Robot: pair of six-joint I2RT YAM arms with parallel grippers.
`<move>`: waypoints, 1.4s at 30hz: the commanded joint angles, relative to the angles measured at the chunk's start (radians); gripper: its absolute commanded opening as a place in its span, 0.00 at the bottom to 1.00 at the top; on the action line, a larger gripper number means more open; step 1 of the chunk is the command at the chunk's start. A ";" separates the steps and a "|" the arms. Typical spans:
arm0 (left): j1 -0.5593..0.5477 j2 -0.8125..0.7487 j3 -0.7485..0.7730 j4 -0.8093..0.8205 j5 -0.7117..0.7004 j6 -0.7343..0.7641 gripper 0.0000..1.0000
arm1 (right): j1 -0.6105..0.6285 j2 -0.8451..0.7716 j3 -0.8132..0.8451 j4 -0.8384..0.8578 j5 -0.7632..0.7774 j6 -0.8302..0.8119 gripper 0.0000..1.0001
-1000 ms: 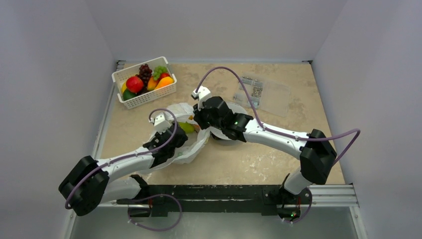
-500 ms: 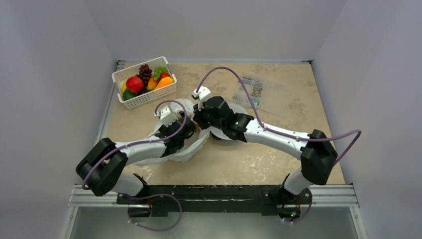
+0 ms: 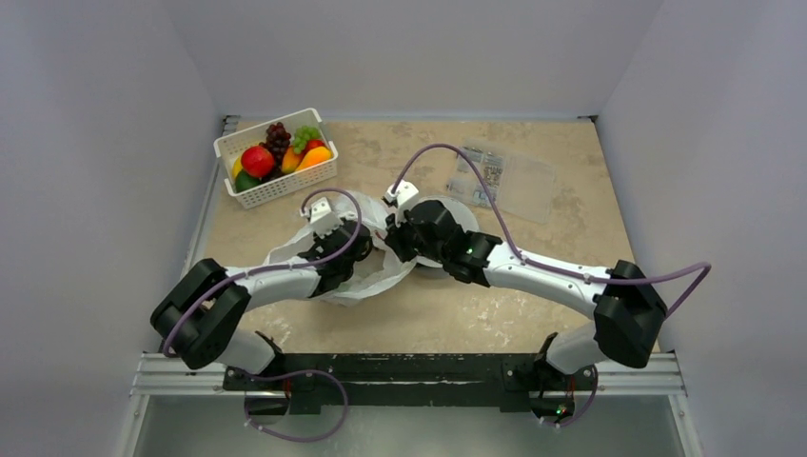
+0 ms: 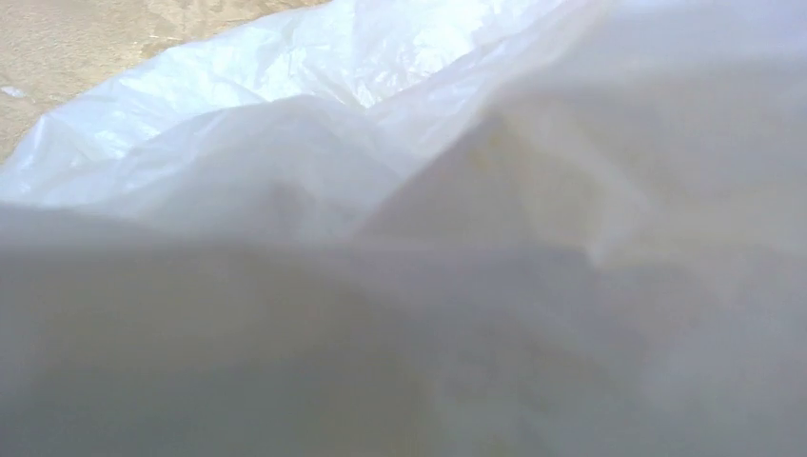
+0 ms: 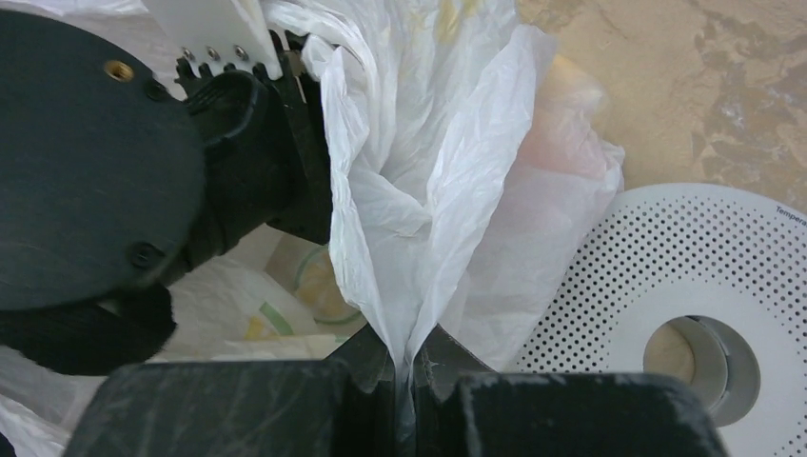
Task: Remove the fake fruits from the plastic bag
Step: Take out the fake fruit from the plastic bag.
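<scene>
We find the right gripper clamped tight on a bunched fold of the bag, which lies mid-table beside a perforated disc. The left gripper sits within the bag's mouth. Film covers its camera, so we cannot tell its opening.

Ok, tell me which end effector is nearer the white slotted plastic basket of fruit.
Left. The left end effector sits at the thin white plastic bag, just near-right of the white slotted basket; the right end effector, pinching that bag, is further to the right.
</scene>
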 commanded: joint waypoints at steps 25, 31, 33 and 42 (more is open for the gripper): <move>-0.014 -0.810 -0.019 -0.563 0.520 0.413 0.06 | 0.002 -0.100 -0.211 0.265 -0.099 0.108 0.00; -0.012 -0.831 0.145 -0.695 0.636 0.486 0.05 | 0.001 -0.084 -0.186 0.245 -0.083 0.122 0.00; -0.011 -0.839 0.183 -0.716 0.665 0.511 0.05 | 0.001 -0.086 -0.198 0.266 -0.075 0.128 0.00; -0.005 -0.813 0.359 -0.798 0.667 0.584 0.03 | 0.002 -0.066 -0.167 0.233 -0.059 0.126 0.00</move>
